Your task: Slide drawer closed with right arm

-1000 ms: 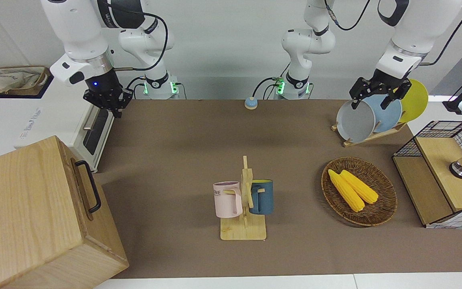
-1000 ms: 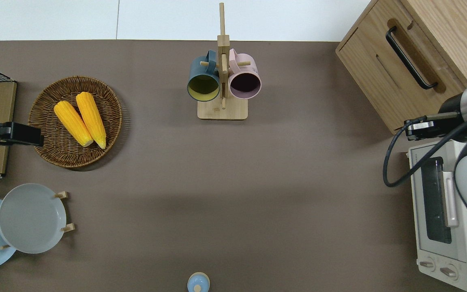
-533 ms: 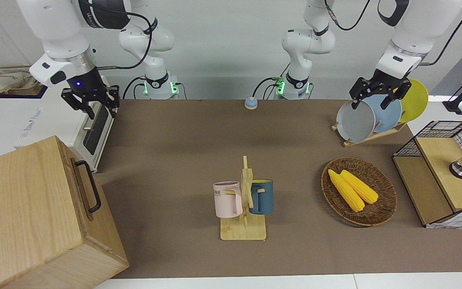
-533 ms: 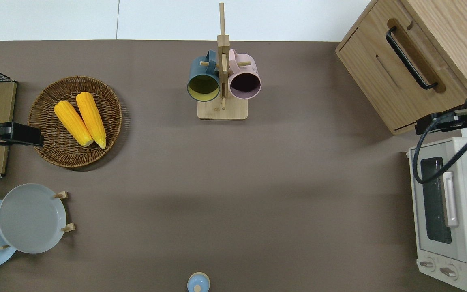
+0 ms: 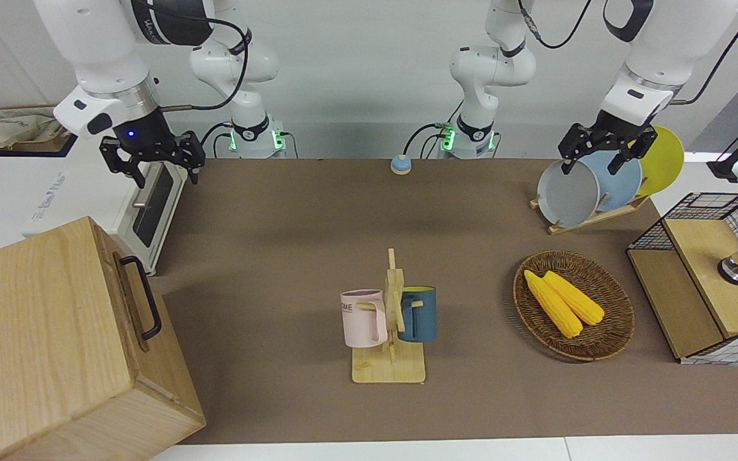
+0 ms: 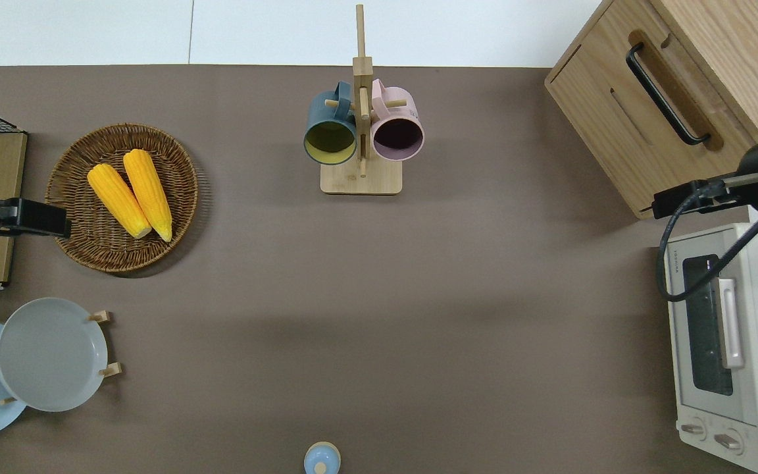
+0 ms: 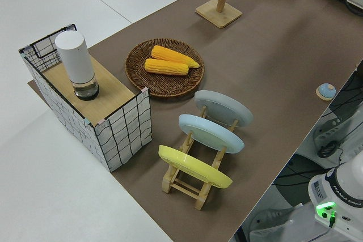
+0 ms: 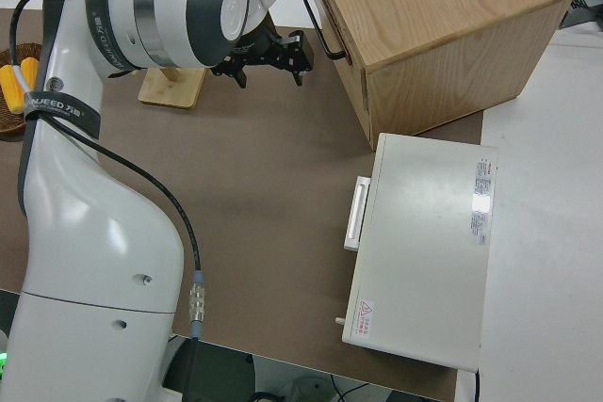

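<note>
Wide shallow pale-wood drawer (image 6: pixel 642 112) with black metal loop handle (image 6: pixel 665 92) sits in the large pale-wood box cabinet (image 5: pixel 42 333) at the right arm's end of the brown tabletop (image 6: pixel 379 296), farther from the robots than the white toaster oven (image 6: pixel 728 342). The drawer front looks flush or nearly flush with the cabinet face; any remaining gap can't be made out. Right arm's black two-finger tool (image 5: pixel 151 157) hangs empty with fingers spread, over the tabletop between cabinet and oven, apart from the handle. Left arm parked, its tool (image 5: pixel 606 148) spread and empty too. Judged handling: stiff wooden box on runners, light, not fragile, slides along one axis only. No grasp needed; push flat on the front panel beside the handle, mid-width, so it doesn't skew or jam.
</note>
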You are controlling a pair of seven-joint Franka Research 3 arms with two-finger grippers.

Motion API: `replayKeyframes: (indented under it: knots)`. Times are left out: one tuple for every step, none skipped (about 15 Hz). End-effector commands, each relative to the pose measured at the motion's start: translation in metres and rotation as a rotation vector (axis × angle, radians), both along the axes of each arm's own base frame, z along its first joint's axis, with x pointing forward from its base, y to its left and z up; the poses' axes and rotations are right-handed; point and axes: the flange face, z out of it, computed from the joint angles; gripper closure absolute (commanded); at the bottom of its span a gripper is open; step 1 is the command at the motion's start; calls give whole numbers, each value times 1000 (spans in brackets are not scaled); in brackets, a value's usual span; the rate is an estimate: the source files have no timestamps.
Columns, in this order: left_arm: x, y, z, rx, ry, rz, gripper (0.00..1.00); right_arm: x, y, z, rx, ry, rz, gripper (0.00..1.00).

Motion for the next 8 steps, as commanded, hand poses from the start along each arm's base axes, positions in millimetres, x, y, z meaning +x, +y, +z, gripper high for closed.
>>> replayKeyframes:
  knots:
    - [4, 0, 2, 16, -8, -8, 2, 1, 10, 3, 77, 4, -18, 17]
    - [4, 0, 2, 16, -8, -8, 5, 1, 10, 1, 77, 7, -26, 17]
    - [4, 0, 2, 16, -8, -8, 2, 2, 10, -1, 77, 10, -27, 17]
    - [4, 0, 2, 16, -8, -8, 5, 3, 10, -3, 72, 13, -25, 17]
    - [4, 0, 2, 16, -8, -8, 5, 4, 10, -4, 62, 14, -22, 17]
    - [4, 0, 2, 16, -8, -8, 2, 3, 21, -4, 52, 14, -6, 17]
    - [4, 0, 2, 16, -8, -8, 5, 3, 25, -4, 37, 13, 0, 17]
    - [4, 0, 2, 16, -8, -8, 2, 3, 24, -4, 26, 13, 1, 17]
